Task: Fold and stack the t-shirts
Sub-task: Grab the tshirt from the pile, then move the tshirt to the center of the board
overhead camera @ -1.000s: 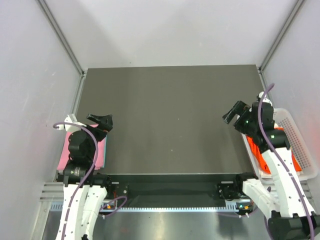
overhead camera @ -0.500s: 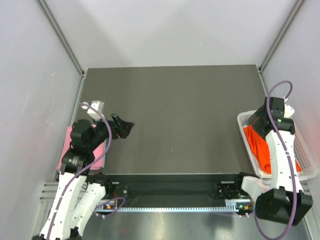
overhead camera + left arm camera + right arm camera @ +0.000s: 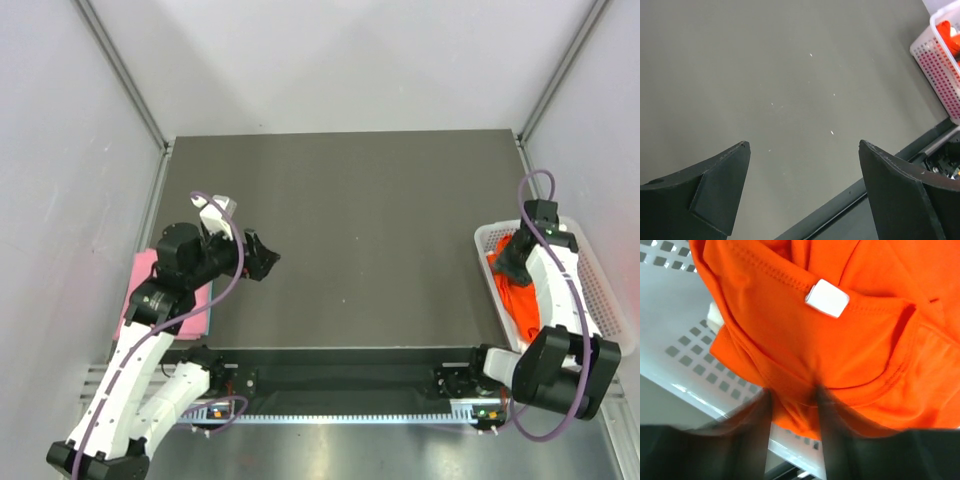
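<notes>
The orange-red t-shirt lies crumpled in a white basket at the table's right edge. My right gripper reaches down into the basket. In the right wrist view its fingers pinch a fold of the orange-red t-shirt just below the white neck label. A pale pink t-shirt lies flat at the table's left edge. My left gripper hovers over bare table to the right of it, open and empty.
The dark table top is bounded by grey walls at the back and sides. In the left wrist view the basket shows at the far right, and the table's front rail runs below the fingers.
My right arm dropped into the basket and its jaws closed on the orange-red fabric. My left arm swung from over the pink t-shirt out to the right over the table.
</notes>
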Robot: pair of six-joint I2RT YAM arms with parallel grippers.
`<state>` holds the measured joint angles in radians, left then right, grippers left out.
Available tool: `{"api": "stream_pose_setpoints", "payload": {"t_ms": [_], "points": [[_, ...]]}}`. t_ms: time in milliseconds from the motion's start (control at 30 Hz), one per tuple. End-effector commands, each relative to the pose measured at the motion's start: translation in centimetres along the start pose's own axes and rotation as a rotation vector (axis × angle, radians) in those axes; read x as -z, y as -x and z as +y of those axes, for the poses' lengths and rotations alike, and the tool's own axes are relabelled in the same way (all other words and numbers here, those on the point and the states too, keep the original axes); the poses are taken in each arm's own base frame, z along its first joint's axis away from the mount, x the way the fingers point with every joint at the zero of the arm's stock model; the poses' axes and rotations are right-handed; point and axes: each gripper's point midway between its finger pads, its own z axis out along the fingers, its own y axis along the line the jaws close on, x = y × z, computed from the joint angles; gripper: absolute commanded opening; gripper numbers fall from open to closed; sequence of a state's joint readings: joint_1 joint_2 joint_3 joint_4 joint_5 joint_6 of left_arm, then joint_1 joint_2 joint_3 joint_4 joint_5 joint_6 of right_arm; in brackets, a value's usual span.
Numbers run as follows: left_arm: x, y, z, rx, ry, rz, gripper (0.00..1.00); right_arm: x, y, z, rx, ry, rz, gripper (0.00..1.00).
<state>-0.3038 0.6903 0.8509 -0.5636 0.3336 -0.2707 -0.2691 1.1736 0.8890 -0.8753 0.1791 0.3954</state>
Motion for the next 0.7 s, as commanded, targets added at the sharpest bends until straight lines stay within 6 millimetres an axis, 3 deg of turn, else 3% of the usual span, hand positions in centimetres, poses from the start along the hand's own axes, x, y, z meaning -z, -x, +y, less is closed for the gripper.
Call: {"api": "stream_pose_setpoints", "payload": {"t_ms": [0,100,133,200,233,300,333,400,433,467,533,600,667], "points": [[1.4,2.5,0.1,-0.026,0.06,-0.042,0.93,0.4,1.9,-0.3,-0.097,-0.009,-0.073,0.13],[2.4,3.7,0.2,0.014,0.112,-0.058,0.93,2.8,4.9,-2.5,-0.145,-0.118,-0.198,0.0],[2.7,3.4,0.2,0.033,0.123,-0.039,0.93,4.7,7.4,-2.7,-0.168,-0.126,-0.283,0.0],[3.0,4.3,-0.5,0.082,0.112,-0.042,0.92,7.3,10.1,-2.5,-0.181,-0.107,-0.368,0.0],[3.1,4.4,-1.0,0.094,0.092,-0.034,0.92,10.8,13.2,-2.0,-0.212,-0.065,-0.469,0.0],[3.6,5.1,-2.7,0.141,0.033,-0.028,0.92,15.2,16.3,-0.9,-0.256,0.027,-0.583,0.0],[3.8,5.4,-3.2,0.161,0.016,-0.028,0.92,20.3,19.2,-0.2,-0.298,0.123,-0.718,0.0],[4.4,6.2,-4.0,0.217,-0.005,-0.052,0.92,26.1,21.1,2.7,-0.31,0.362,-0.822,0.0],[4.6,6.5,-4.0,0.24,0.005,-0.066,0.92,31.6,22.7,4.1,-0.305,0.522,-0.949,0.0],[4.9,6.5,-3.7,0.298,0.034,-0.079,0.92,34.9,22.2,7.2,-0.275,0.748,-0.939,0.0],[5.1,6.7,-2.7,0.349,0.097,-0.108,0.93,39.9,22.5,10.1,-0.271,1.006,-0.957,0.0],[5.3,7.1,-3.0,0.377,0.095,-0.122,0.93,42.3,20.0,14.2,-0.227,1.252,-0.786,0.0],[5.4,7.4,-3.3,0.403,0.084,-0.128,0.93,42.0,17.6,17.0,-0.141,1.327,-0.677,0.0]]}}
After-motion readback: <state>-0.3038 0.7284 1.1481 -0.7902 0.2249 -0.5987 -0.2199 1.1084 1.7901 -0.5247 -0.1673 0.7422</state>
